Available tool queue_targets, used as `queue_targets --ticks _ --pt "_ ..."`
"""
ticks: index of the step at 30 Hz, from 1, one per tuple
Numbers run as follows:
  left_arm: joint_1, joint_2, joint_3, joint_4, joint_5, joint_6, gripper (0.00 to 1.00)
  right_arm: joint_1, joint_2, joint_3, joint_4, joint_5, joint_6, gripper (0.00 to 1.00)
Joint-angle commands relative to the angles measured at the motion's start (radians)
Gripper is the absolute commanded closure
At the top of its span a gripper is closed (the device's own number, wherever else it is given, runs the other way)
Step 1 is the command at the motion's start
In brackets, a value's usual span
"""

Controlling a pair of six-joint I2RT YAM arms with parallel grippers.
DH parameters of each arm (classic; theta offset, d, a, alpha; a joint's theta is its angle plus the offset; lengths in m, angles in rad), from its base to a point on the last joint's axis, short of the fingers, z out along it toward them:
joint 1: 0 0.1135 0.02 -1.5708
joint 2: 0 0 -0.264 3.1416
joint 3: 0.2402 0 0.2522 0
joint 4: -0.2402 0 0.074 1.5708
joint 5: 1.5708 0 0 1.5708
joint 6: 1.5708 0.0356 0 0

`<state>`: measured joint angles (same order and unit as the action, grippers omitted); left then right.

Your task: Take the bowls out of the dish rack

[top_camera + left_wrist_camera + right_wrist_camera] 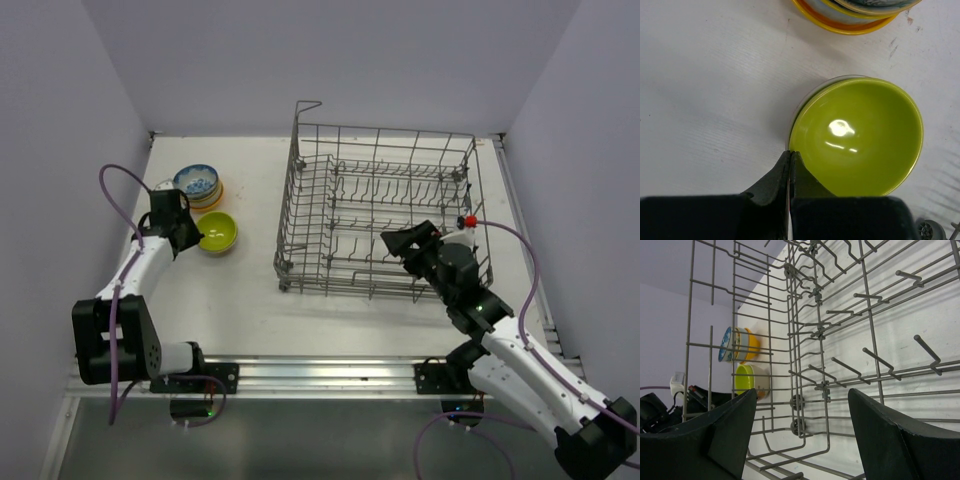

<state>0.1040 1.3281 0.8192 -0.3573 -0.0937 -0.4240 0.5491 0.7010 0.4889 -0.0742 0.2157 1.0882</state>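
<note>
Your left hand point(790, 156) is shut, its tips pinching the near rim of the lime bowl point(860, 135). The thin rim is pinched in that closure, so read the bowl as still held and not yet let go. It sits nested in a pale bowl point(762, 382) on the counter point(250, 300), to the left of the dish rack point(290, 215). Nesting it there keeps the unloaded pieces compact. Just beyond it stands the other stack point(200, 185), with a blue-patterned bowl on top and an orange-yellow rim showing lower down. The two groups lie close together but apart, well clear of the rack's left wall, which leaves your arms room to work. Your right hand point(802, 395) is open, its fingers spread wide around nothing, and it hangs over the near right part of the rack among the upright tines. That is a sensible place to wait or to search from. Neither the overhead view nor the right wrist view shows a bowl among the wires, so unloading looks finished or very nearly so. Check the far rows before you call it done. Open the left hand, then lift it straight up so the tips do not nudge the lime bowl's rim.
</note>
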Motion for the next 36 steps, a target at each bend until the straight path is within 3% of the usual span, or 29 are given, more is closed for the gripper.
queue_targets --ticks 1,4,8,13,20,23,26,28,31,33,36 --pt "-0.006 -0.001 0.006 -0.016 -0.024 0.005 1.0 -0.002 -0.023 -0.009 -0.015 -0.007 0.004 0.22" --pt "-0.006 -0.033 0.003 -0.009 -0.037 0.005 0.85 -0.005 -0.029 -0.013 -0.018 -0.003 0.003 0.22" --pt "-0.006 -0.131 -0.008 0.018 -0.057 0.004 0.48 -0.009 -0.034 -0.024 -0.026 -0.004 0.001 0.22" --pt "-0.015 -0.199 0.026 0.052 0.0 0.022 0.25 -0.015 -0.026 -0.003 -0.041 -0.01 -0.042 0.22" --pt "-0.041 -0.299 0.132 0.119 0.167 0.019 0.11 -0.038 0.078 0.152 -0.068 -0.088 -0.201 0.2" --pt "-0.154 -0.287 0.251 0.147 0.132 0.088 0.03 -0.044 0.173 0.305 -0.134 -0.2 -0.376 0.18" --pt "-0.285 -0.209 0.404 0.113 0.112 0.168 0.02 -0.044 0.314 0.536 -0.333 -0.251 -0.603 0.1" --pt "-0.342 -0.181 0.435 0.103 0.111 0.22 0.02 -0.044 0.415 0.72 -0.526 -0.186 -0.753 0.06" --pt "-0.392 -0.233 0.338 0.187 0.098 0.245 0.02 -0.043 0.44 0.823 -0.628 0.007 -0.839 0.03" --pt "-0.403 -0.273 0.195 0.275 0.098 0.241 0.02 -0.044 0.401 0.806 -0.59 0.048 -0.859 0.01" --pt "-0.403 -0.317 0.112 0.287 0.068 0.264 0.01 -0.044 0.289 0.694 -0.472 0.079 -0.846 0.01"
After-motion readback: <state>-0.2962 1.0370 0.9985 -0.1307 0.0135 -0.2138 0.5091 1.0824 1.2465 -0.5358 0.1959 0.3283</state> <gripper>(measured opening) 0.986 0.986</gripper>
